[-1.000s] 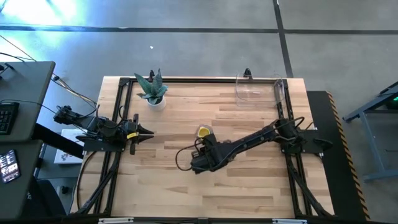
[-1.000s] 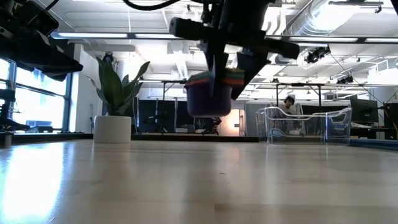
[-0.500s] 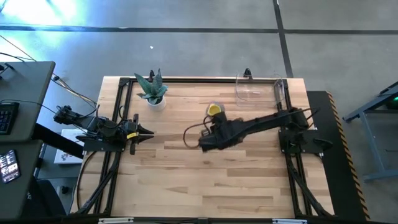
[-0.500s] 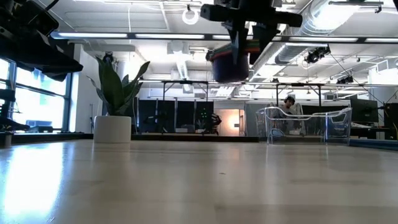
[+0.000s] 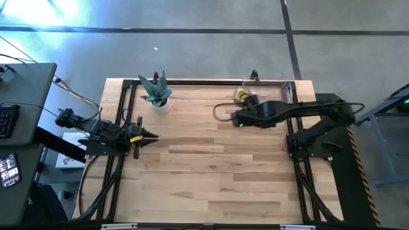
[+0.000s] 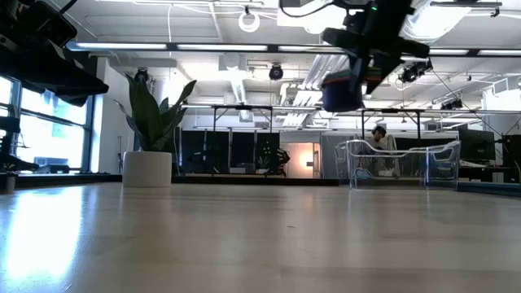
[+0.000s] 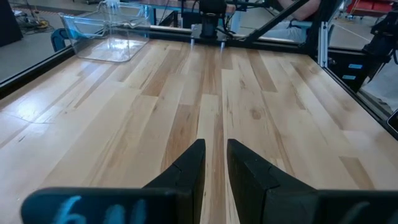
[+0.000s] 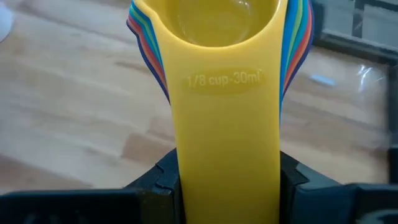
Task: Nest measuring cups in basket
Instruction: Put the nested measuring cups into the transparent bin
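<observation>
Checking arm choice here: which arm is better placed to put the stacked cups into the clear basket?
Right. The right gripper holds the nested stack of coloured plastic measuring cups beside the clear plastic basket; the left gripper waits across the table.

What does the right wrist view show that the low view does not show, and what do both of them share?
Only the right wrist view shows the yellow cup on top, its printed size marking, and the handles clamped in the right gripper. Only the low view shows that the stack of measuring cups hangs high above the table, and where the clear basket and the potted plant stand. Both show the nested stack held by the right gripper.
</observation>
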